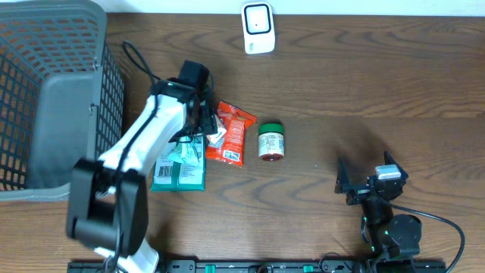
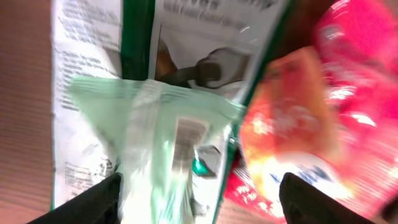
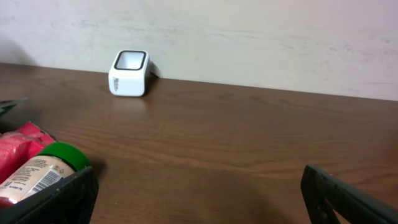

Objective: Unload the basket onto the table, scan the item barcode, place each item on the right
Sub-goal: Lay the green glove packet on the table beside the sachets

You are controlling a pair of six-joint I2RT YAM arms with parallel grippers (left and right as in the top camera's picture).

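Observation:
My left gripper (image 1: 203, 125) hangs open over a cluster of items left of centre. In the left wrist view a pale green translucent packet (image 2: 168, 143) lies between its wide-apart fingers (image 2: 106, 199), on top of a green and white package (image 2: 93, 74), with a red snack bag (image 2: 336, 106) to the right. From overhead the packet (image 1: 184, 152) rests on the teal package (image 1: 179, 174), beside the red bag (image 1: 231, 135). The white barcode scanner (image 1: 258, 28) stands at the table's far edge. My right gripper (image 1: 371, 182) sits open and empty at the front right.
A small jar with a green lid (image 1: 270, 142) lies right of the red bag and also shows at the left of the right wrist view (image 3: 43, 171). A large grey mesh basket (image 1: 45, 98) fills the left side. The scanner (image 3: 129, 73) stands against the back wall.

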